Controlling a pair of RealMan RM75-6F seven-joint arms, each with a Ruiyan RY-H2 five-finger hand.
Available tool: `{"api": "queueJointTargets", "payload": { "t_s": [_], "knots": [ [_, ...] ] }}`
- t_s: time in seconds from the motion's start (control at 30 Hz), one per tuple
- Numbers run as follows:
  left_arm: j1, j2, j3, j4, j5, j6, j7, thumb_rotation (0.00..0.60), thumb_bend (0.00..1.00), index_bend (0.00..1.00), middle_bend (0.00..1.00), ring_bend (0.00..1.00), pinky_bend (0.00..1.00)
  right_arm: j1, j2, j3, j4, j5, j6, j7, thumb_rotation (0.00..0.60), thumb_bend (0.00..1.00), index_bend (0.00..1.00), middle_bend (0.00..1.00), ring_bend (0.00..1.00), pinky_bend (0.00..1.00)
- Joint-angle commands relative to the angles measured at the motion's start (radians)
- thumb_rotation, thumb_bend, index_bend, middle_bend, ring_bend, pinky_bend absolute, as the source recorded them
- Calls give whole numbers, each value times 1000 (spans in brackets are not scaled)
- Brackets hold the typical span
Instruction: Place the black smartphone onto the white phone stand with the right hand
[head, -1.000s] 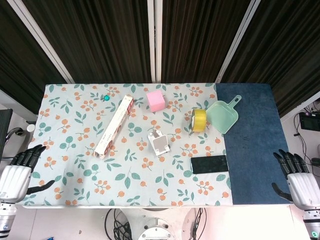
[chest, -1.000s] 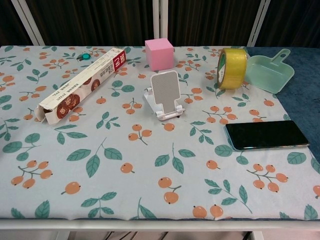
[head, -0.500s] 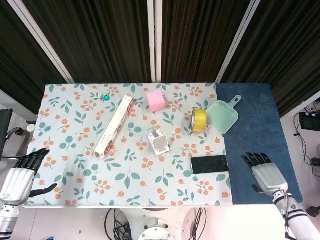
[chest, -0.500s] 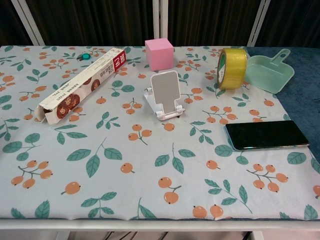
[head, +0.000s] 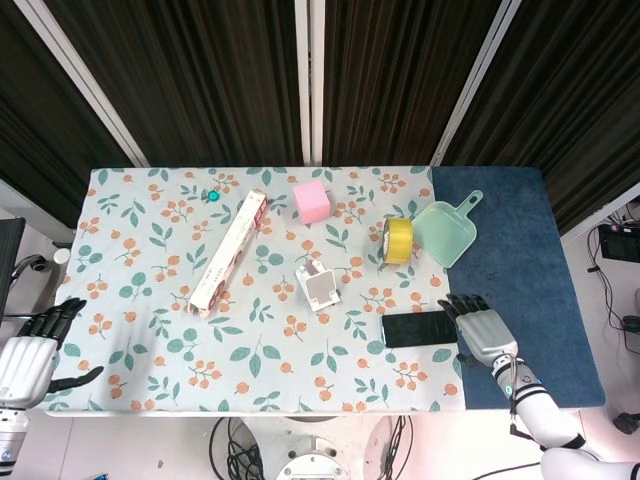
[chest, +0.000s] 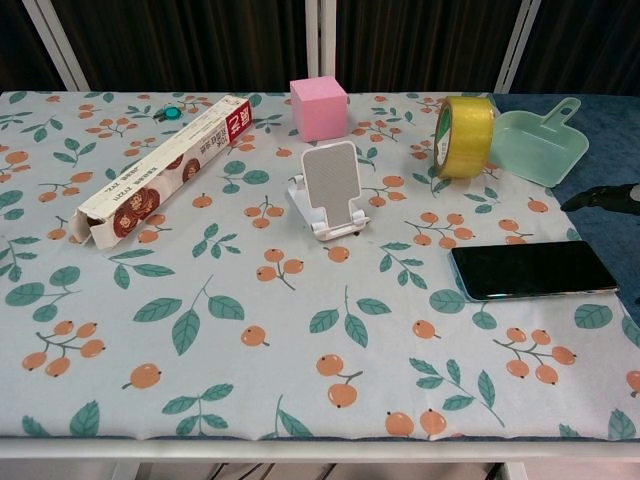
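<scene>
The black smartphone (head: 418, 329) (chest: 532, 270) lies flat at the right edge of the floral cloth. The white phone stand (head: 319, 285) (chest: 330, 189) stands upright near the middle of the table, left of and beyond the phone. My right hand (head: 480, 330) hovers just right of the phone with fingers spread, holding nothing; in the chest view only its dark fingertips (chest: 603, 198) show at the right edge. My left hand (head: 27, 352) hangs off the table's front left corner, fingers apart and empty.
A yellow tape roll (head: 398, 240) and a green dustpan (head: 446, 232) sit beyond the phone. A pink cube (head: 311, 201) stands behind the stand. A long cardboard box (head: 229, 250) lies to the left. A bare blue tabletop (head: 520, 270) borders the cloth on the right.
My right hand has come in from the table's right front corner, moving left to just beside the phone. The left hand has shifted slightly. Phone and stand have not moved.
</scene>
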Motion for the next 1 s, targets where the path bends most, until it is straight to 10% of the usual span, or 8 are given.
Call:
{"api": "queueJointTargets", "payload": {
  "t_s": [0.03, 1.0],
  "knots": [
    [2, 1, 1, 3, -2, -1, -4, 472, 58, 101, 117, 149, 223, 21, -32, 2, 19, 22, 6, -1, 600, 135, 0, 0, 0, 0],
    [9, 13, 12, 36, -4, -9, -50, 486, 58, 105, 117, 150, 222, 117, -174, -40, 85, 127, 71, -60, 600, 176, 127, 0, 0, 0]
  ]
}}
